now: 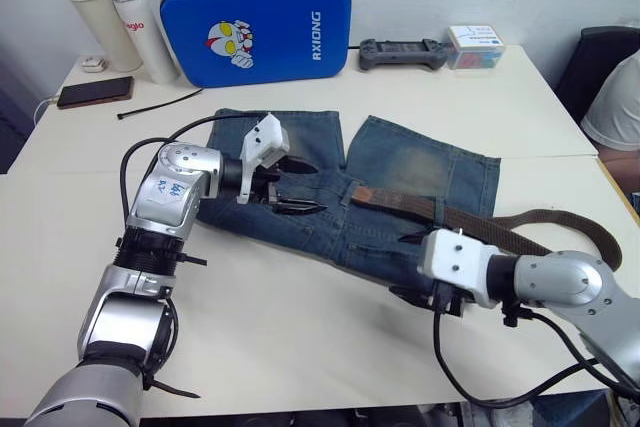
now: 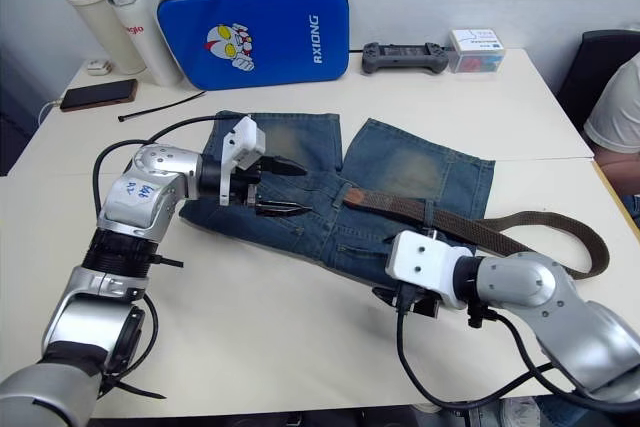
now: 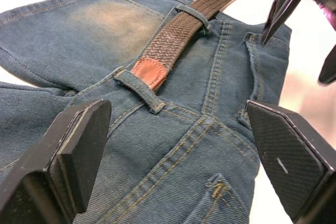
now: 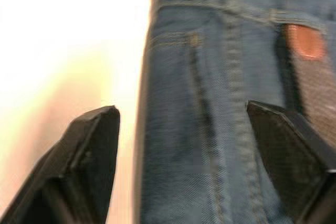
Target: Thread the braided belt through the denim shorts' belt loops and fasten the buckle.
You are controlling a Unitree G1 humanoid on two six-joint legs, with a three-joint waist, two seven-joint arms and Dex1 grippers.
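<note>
The denim shorts (image 1: 400,172) lie flat in the middle of the white table. The braided belt (image 1: 470,219) runs along the waistband under one belt loop (image 3: 191,14). Its tan tip (image 3: 149,72) rests at a second belt loop (image 3: 139,90), and the strap's far part curls off the shorts at the right (image 2: 585,237). The buckle is hidden. My left gripper (image 1: 303,187) hovers open over the shorts, just left of the tip. My right gripper (image 1: 408,267) is open too, low at the shorts' near edge (image 4: 210,129), and its fingers (image 3: 283,3) show in the left wrist view.
At the back of the table stand a blue case (image 1: 255,22), two bottles (image 1: 115,22), a phone (image 1: 95,92), a thin black cable tie (image 1: 160,105), a game controller (image 1: 402,52) and a small box (image 1: 475,47). A person (image 1: 615,107) sits at the right edge.
</note>
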